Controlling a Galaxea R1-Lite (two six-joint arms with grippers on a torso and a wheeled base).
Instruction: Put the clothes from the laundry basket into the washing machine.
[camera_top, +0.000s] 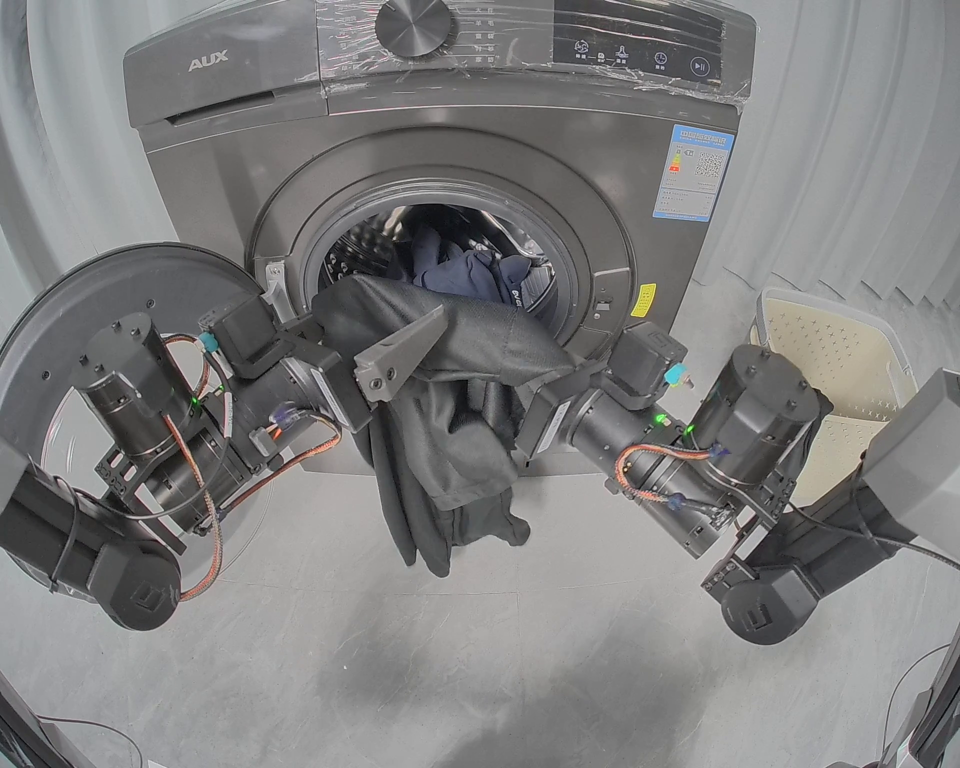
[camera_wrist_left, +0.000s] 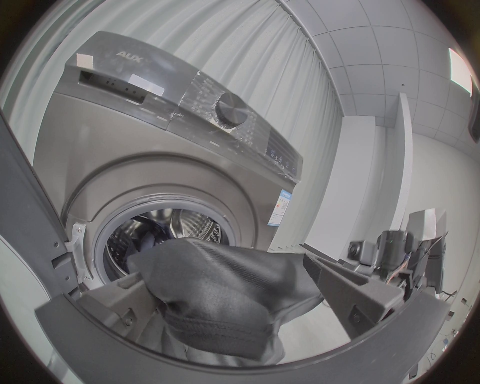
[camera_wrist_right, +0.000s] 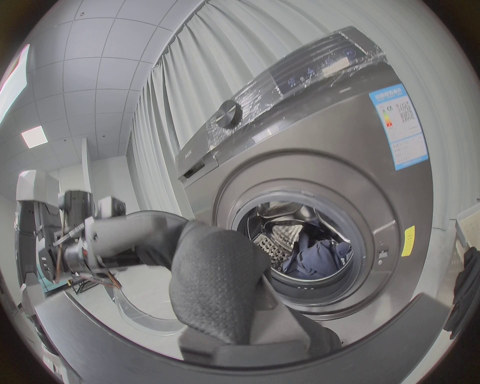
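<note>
The garment (camera_top: 450, 420) hangs just outside the washer (camera_top: 430, 130) mouth, draped over the spread left gripper (camera_wrist_left: 220, 270) and pinched in the shut right gripper (camera_top: 540, 395), so both likely need to lift and push inward until the hanging tail clears that mouth.

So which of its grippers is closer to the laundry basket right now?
Right. The right gripper, under the dark garment, sits on the side of the washer opening nearer the laundry basket; the left gripper is beyond it, toward the open door.
</note>
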